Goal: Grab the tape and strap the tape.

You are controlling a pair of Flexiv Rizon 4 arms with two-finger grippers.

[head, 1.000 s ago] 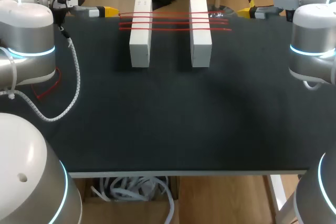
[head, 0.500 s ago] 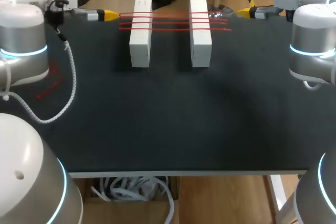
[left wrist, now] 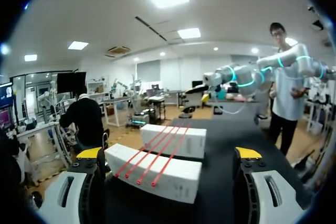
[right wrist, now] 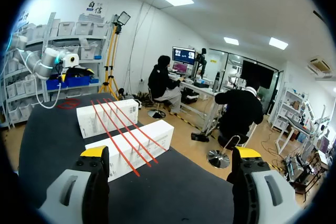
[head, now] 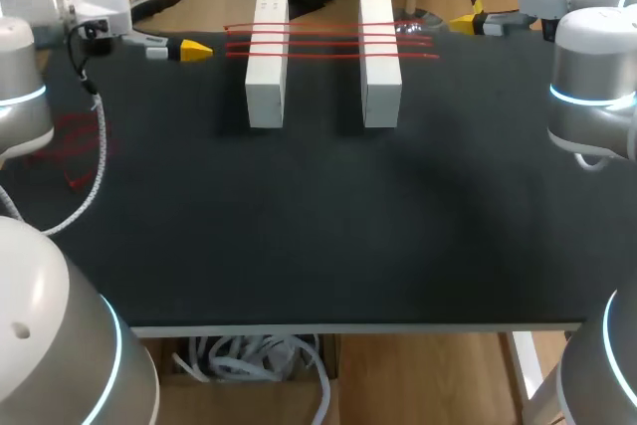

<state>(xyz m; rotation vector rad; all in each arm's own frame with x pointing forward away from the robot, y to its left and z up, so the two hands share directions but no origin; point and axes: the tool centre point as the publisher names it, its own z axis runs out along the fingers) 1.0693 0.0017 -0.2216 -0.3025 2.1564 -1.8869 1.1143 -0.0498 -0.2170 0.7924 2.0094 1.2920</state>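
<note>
Hovering off the far left corner of the desk [head: 318, 226], my left gripper [left wrist: 169, 153] stands wide open and empty. It is aimed along the far edge at the white boxes [head: 267, 67], probably so it can take an end of the red tape [head: 328, 40] stretched across both. My right gripper [right wrist: 170, 152] mirrors it at the far right corner, equally spread and holding nothing. The boxes lie parallel and apart, seemingly as posts for the strands. A loose red coil [head: 78, 141] lies near the desk's left edge.
</note>
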